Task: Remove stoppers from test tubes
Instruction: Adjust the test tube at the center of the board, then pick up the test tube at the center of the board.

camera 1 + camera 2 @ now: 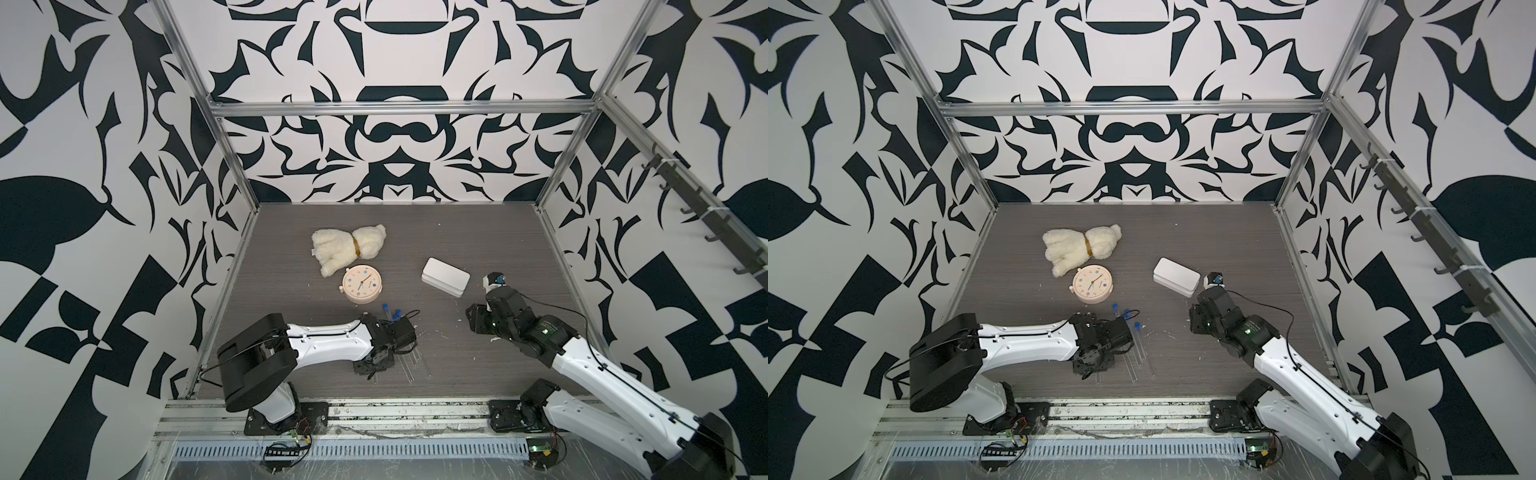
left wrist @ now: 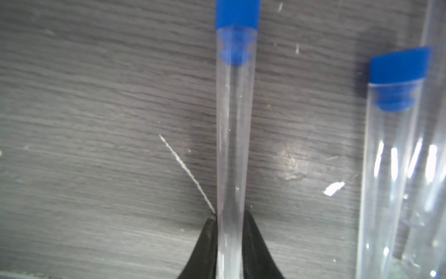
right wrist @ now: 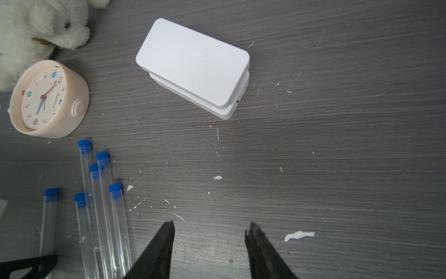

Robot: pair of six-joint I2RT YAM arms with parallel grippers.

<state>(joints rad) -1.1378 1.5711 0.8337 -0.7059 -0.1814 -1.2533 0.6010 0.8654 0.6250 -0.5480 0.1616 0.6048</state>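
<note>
Your left tool (image 2: 233,217) grips one tube (image 2: 234,145) low on the counter (image 2: 96,96) near the clock (image 3: 48,99), your right tool (image 3: 212,224) hangs half open and empty, and all six blue stoppers (image 3: 84,144) look seated, so every pull is ahead.

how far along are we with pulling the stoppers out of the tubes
Done: nothing yet; all six stoppers sit in their test tubes. In hand: the left tool is shut on one tube, its stopper in place; the right tool is open and empty. Left: all six.
</note>
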